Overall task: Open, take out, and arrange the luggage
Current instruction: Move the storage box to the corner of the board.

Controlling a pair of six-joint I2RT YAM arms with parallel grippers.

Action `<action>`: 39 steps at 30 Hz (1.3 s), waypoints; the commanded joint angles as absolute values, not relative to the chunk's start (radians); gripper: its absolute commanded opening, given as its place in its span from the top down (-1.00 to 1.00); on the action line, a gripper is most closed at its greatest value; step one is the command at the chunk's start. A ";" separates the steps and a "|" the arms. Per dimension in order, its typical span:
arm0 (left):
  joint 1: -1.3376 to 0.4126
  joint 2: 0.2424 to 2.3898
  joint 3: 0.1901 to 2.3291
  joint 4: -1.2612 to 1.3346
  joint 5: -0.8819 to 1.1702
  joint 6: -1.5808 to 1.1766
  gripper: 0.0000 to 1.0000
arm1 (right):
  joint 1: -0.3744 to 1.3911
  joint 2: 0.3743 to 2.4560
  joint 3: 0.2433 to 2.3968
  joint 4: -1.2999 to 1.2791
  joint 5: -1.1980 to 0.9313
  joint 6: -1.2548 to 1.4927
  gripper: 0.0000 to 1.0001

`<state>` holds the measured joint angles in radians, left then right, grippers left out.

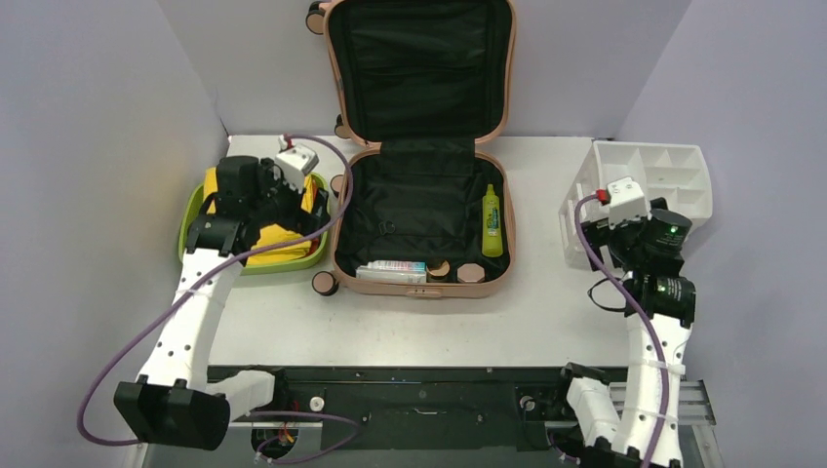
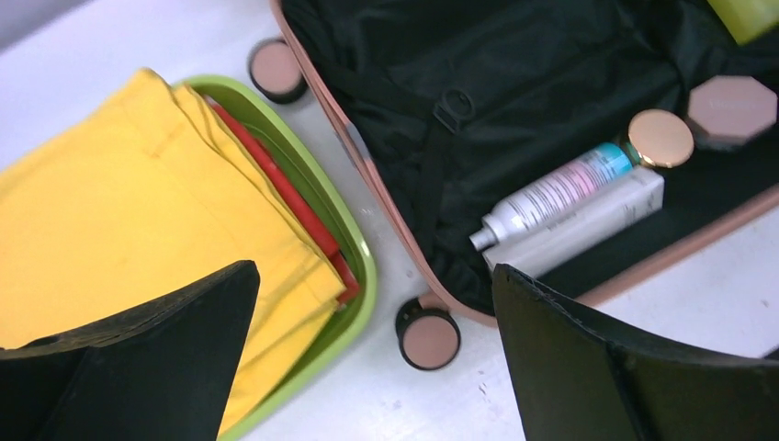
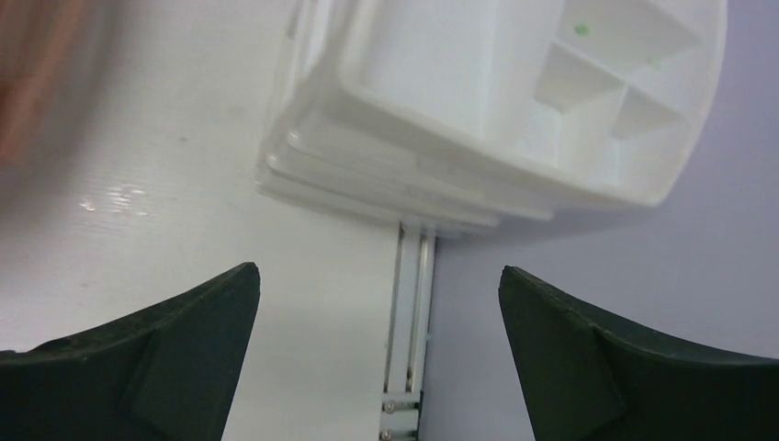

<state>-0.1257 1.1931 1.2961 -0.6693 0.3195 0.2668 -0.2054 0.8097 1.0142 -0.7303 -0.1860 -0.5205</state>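
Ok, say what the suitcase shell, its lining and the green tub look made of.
Suitcase shell: probably rigid moulded plastic; smooth salmon-pink rim holds its shape.
Lining: black fabric, matte and creased.
Green tub: likely plastic; thin, glossy rim.

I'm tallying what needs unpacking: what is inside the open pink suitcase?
A yellow-green bottle, a white spray bottle, a white box, a round jar and an octagonal jar lie on black lining. Anything beneath that lining is hidden.
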 commanded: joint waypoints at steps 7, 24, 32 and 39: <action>-0.081 1.087 1.163 -0.589 0.403 0.256 -0.93 | -0.686 1.121 1.211 -0.868 -0.501 -0.603 -0.77; -0.078 1.084 1.133 -0.561 0.410 0.239 -0.93 | -0.440 1.202 1.400 -0.605 -0.491 -0.287 -0.65; -0.077 1.116 1.153 -0.569 0.408 0.231 -0.93 | -0.233 1.333 1.513 -0.564 -0.302 -0.235 -0.63; -0.044 1.093 1.110 -0.543 0.409 0.228 -0.93 | -0.211 1.472 1.579 -0.583 -0.199 -0.194 -0.46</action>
<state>-0.0669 1.1156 1.1210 -0.5987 0.3866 0.2394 -0.2096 1.4372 1.5352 -0.6106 -0.2962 -0.2436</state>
